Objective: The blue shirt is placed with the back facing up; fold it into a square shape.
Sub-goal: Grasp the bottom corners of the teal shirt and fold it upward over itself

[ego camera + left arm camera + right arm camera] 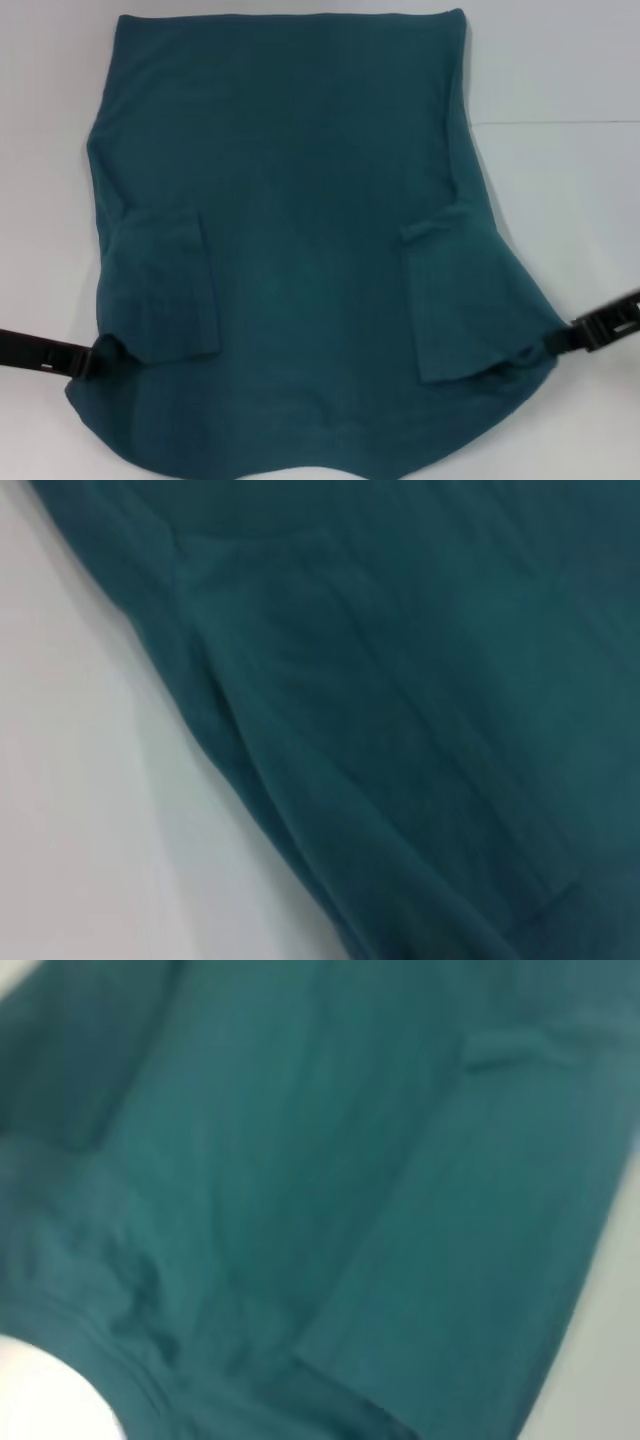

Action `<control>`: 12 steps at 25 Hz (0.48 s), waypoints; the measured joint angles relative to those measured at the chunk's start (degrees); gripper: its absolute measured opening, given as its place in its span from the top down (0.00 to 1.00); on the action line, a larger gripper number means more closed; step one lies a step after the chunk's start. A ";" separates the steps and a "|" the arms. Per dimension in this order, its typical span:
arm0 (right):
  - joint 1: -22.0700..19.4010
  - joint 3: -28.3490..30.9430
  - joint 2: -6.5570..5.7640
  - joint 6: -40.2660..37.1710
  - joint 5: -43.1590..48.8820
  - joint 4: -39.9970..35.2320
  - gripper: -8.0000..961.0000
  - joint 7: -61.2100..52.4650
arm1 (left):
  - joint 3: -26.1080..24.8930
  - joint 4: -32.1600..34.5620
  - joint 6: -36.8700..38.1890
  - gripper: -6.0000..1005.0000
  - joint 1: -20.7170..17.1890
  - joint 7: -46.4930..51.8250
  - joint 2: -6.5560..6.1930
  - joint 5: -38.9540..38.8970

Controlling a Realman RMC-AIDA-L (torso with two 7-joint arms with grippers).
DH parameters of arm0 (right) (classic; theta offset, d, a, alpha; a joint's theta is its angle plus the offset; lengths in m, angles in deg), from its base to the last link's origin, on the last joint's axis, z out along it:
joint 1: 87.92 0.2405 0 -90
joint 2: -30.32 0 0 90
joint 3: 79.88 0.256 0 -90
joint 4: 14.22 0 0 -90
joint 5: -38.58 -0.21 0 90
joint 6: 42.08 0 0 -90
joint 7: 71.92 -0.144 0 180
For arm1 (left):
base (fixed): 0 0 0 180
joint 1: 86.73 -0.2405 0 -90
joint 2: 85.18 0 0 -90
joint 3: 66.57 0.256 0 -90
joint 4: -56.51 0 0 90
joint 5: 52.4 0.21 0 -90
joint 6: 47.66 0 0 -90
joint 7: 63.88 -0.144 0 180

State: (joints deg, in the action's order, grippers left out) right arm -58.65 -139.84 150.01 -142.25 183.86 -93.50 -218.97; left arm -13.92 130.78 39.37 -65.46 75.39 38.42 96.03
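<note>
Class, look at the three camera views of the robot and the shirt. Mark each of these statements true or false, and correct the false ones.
1. The blue shirt lies on a white table. True.
2. Both sleeves are folded in over the shirt. True.
3. Only the left gripper is at the shirt. False: the right gripper meets the opposite edge too.
4. The shirt is already a neat square. False: its near part flares wider than the far edge.

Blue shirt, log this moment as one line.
blue shirt: flat, sleeves folded in | left gripper: at near-left edge | right gripper: at near-right edge
</note>
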 joint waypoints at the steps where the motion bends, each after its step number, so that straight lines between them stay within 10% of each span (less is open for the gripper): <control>1: -0.01 -0.20 0.03 -0.61 1.47 -0.38 0.99 -0.48 | 0.00 0.00 0.22 0.97 0.08 0.02 0.01 0.01; 12: -1.90 -1.24 0.32 -0.41 5.88 1.75 0.99 -1.54 | -0.01 -0.72 1.73 0.97 -0.16 0.25 0.23 0.02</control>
State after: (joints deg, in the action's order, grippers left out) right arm -60.54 -141.08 150.33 -142.66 189.74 -91.75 -220.51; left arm -13.94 130.06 41.11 -65.63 75.64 38.65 96.05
